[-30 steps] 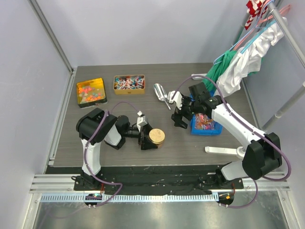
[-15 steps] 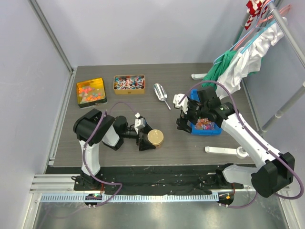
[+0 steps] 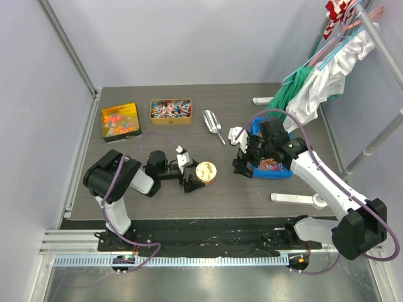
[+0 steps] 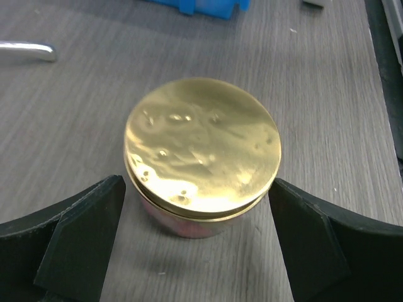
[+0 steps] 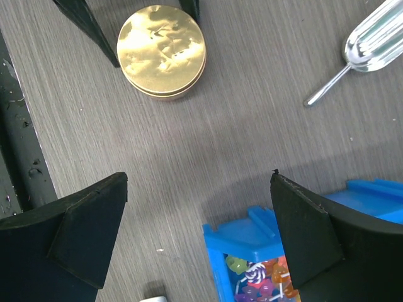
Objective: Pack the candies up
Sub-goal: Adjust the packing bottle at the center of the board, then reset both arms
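The candies lie in three containers: orange, yellow and red gummies in a gold tray (image 3: 121, 121), wrapped ones in a tan rectangular box, and mixed pieces (image 5: 267, 281) in a blue bin (image 3: 272, 167). A round gold lidded tin (image 3: 205, 172) stands on the table between the fingers of my left gripper (image 3: 193, 175), which is open. Its fingertips (image 4: 107, 201) flank the tin (image 4: 201, 151) closely, and I cannot tell if they touch. My right gripper (image 3: 242, 158) hangs open over bare table at the bin's left end (image 5: 283, 233), holding nothing (image 5: 198, 182).
A metal scoop (image 3: 213, 122) lies behind the round tin. Clothes on hangers (image 3: 315, 82) hang over the back right corner. White plastic parts lie at the front right (image 3: 299, 199) and the back (image 3: 261, 100). Walls close in the left and back sides.
The left arm has folded lower, and its gripper and the round tin have shifted slightly away from the near edge together. The right gripper moved a little nearer, beside the blue bin.
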Available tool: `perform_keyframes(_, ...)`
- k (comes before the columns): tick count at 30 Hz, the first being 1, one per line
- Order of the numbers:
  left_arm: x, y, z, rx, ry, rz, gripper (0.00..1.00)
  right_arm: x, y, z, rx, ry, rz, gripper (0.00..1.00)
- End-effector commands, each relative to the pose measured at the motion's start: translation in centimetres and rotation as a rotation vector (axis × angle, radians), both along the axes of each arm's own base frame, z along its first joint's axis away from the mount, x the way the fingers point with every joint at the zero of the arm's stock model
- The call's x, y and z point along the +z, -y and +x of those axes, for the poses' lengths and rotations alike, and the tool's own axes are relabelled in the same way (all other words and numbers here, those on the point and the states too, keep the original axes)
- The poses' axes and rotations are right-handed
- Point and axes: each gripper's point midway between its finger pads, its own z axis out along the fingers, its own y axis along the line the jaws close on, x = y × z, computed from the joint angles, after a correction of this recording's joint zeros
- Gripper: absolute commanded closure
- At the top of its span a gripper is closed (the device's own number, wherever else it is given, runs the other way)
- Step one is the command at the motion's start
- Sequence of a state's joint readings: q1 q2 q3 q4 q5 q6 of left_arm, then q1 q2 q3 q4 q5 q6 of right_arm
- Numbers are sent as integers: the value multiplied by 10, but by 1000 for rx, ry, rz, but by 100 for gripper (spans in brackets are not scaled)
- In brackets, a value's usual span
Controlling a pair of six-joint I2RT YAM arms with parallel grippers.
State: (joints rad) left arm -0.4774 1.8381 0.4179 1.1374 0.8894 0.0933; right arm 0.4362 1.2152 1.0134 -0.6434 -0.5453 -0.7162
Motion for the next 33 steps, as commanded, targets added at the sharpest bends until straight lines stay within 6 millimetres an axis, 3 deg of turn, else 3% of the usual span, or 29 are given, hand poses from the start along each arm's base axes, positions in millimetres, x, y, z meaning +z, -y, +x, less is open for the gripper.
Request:
perform_keyframes(1, 9, -7, 21, 63, 75, 100, 0, 4, -3, 2, 8, 39, 32, 0)
perform_keyframes(2, -3, -12, 14, 61, -1, 150, 0, 1, -2, 1, 9, 39, 26, 0)
perform_keyframes(4, 9, -11, 15, 49, 9, 155, 0, 0, -2, 1, 9, 42, 26, 0)
perform_keyframes(5, 3, -15, 7, 39, -43, 189, 0, -1, -1, 0, 12, 43, 22, 0)
perform_keyframes(9, 14, -22, 1, 10, -26, 216, 0, -3, -1, 0, 18, 46, 24, 0)
perform_keyframes(15, 52, -23, -7, -43, 71, 157, 0, -2, -2, -2, 24, 56, 35, 0)
perform_keyframes(17, 56, -25, -18, -79, 18, 180, 0, -2, -3, -6, 34, 58, 46, 0)
perform_keyframes(18, 72, -23, -13, -74, 29, 167, 0, -1, -3, -7, 39, 61, 54, 0)
perform_keyframes(20, 77, -28, -13, -12, -113, 207, 0, -2, -4, -13, 36, 51, 77, 0)
perform_keyframes(21, 96, -27, -3, -1, -122, 223, 0, 4, -7, -8, 17, 76, 105, 0)
perform_keyframes(22, 103, -30, -1, -34, -79, 258, 0, 9, -7, -7, 0, 93, 126, 0)
perform_keyframes(23, 97, -42, -21, -63, -198, 331, 0, 9, -8, -9, -24, 77, 147, 0)
perform_keyframes(24, 128, -40, -9, -69, -152, 319, 0, 16, -10, -5, -38, 97, 174, 0)
perform_keyframes(25, 139, -49, -3, -48, -162, 324, 0, 22, -11, -5, -53, 103, 195, 0)
perform_keyframes(26, 150, -56, -16, -69, -247, 313, 0, 37, -12, -5, -95, 94, 242, 0)
perform_keyframes(27, 183, -57, -8, -62, -214, 273, 0, 47, -14, -4, -103, 103, 268, 0)
perform_keyframes(32, 292, -89, -10, 33, -135, 123, 0, 121, -18, -18, -83, 168, 395, 0)
perform_keyframes(33, 306, -91, -11, 57, -90, 112, 0, 132, -16, -24, -77, 181, 405, 1)
